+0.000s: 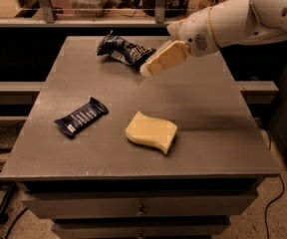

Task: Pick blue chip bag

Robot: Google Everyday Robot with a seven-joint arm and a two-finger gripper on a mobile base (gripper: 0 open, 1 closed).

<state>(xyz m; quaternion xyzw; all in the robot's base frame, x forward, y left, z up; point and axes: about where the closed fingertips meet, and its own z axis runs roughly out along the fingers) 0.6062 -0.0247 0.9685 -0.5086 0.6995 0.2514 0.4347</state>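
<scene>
The blue chip bag lies crumpled at the far middle of the grey table, dark navy with pale lettering. My gripper comes in from the right on a white arm. Its tan fingers point down and left, with the tips just right of the bag's near right end and well above the table. Whether the tips touch the bag is not clear.
A flat dark blue bar wrapper with white stripes lies at the left front of the table. A yellow sponge lies near the front middle. A rail and shelves run behind the table. Cables lie on the floor at left.
</scene>
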